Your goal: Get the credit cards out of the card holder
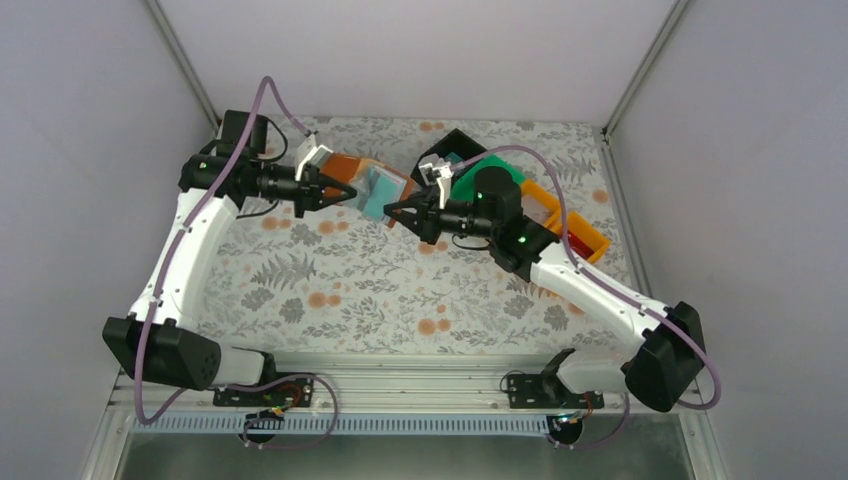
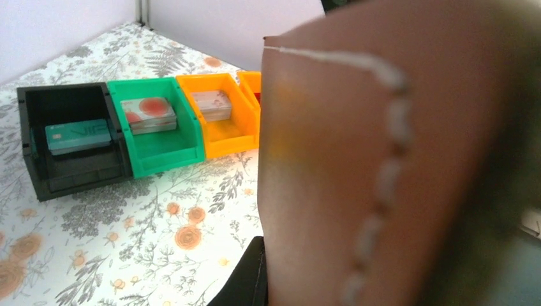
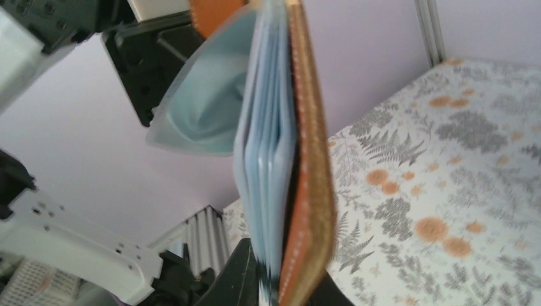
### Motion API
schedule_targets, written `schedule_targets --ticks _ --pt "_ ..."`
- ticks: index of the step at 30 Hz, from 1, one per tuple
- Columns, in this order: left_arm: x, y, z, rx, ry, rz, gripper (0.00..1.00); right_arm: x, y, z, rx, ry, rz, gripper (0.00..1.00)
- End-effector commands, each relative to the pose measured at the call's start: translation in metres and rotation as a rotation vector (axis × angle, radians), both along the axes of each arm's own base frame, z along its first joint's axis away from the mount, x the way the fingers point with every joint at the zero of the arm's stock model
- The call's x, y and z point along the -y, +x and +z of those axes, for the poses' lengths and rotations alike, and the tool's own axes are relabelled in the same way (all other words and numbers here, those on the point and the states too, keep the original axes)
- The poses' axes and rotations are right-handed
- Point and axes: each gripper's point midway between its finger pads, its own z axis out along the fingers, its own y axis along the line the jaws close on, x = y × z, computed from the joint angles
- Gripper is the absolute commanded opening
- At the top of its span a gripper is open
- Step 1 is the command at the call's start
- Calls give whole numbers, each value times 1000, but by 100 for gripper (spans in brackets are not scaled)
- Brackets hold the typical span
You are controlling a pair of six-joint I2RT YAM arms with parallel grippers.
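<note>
Blurred card holder (image 2: 383, 159) cut off by frame, mostly hiding far orange bin (image 2: 249, 80)

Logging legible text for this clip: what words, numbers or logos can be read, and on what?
Teal card in the black bin: pale lettering, "VIP".
Pale cards in the green bin and orange bin: patterns only, nothing legible.
The card holder: stitching only, no text.

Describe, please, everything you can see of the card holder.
The card holder is a brown, leather-looking bifold with pale stitching along its edge and a pale blue lining of stacked slots. It is partly open and held above the table between the left gripper and the right gripper, the right one clamped on one flap, the left one at a clear inner sleeve. Whether any cards are inside cannot be told.
</note>
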Motion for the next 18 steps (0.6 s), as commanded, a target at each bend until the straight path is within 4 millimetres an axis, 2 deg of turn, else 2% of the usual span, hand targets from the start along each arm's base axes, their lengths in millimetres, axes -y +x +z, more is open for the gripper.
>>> schedule_targets --ticks 1,2,3,4,7,8,10,15,18 --pt "-1 -10 19 23 -57 -35 7 5 -3 22 60 29 -23 4" --pt "-3 -7 19 27 -53 -22 27 7 1 21 53 16 -50 4" --pt "-6 -4 17 28 -45 -6 52 10 4 19 40 -2 -76 4" --pt "-10 0 17 36 -35 10 70 13 8 17 23 -24 -107 4" --pt "-20 13 12 92 33 81 96 22 19 2 -77 -106 -201 4" --pt "-22 17 11 114 54 108 100 23 24 -2 -114 -121 -230 4" --pt "-24 21 13 160 70 136 100 21 28 -7 -190 -125 -254 4" --pt "-2 34 5 242 197 188 100 1 38 -26 -319 -163 -285 4" --pt "4 46 -3 282 276 239 100 -12 39 -27 -323 -176 -280 4"
